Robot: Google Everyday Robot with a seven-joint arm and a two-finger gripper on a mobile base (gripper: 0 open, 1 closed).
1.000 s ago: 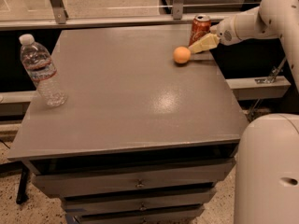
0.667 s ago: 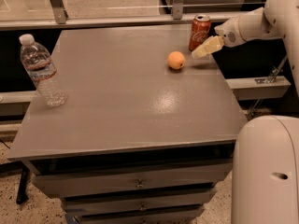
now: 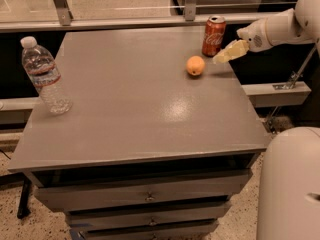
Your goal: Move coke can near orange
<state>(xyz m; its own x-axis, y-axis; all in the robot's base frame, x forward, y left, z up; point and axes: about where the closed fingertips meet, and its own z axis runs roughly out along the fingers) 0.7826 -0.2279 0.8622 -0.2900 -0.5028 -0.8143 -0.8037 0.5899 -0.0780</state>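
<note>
nearest, the robot's white arm (image 3: 292, 184) fills the lower right corner, and the drawers (image 3: 150, 198) sit under the front edge of the desk (image 3: 140, 109). a water bottle (image 3: 46, 76) stands upright at the left edge, well apart from everything else.

further back on the right, the orange (image 3: 195, 65) rests on the desk. just behind it and a little to its right, the coke can (image 3: 214, 35) stands upright near the back edge, close to the fruit but not touching it. the hand (image 3: 229, 53) hovers low just to the right of both and carries nothing. whether it is released or clenched i cannot tell.

the can looks to be already where the task wants it, so the step in hand is probably getting clear. to do that well, the hand should go up and to the right, away from the can's side. a brush could tip the can off the back edge or set the round fruit rolling.

compared with a second ago, the orange has left the tip of the hand and sits slightly nearer the front. the hand has drawn back to the right, while the can and bottle have stayed put.
</note>
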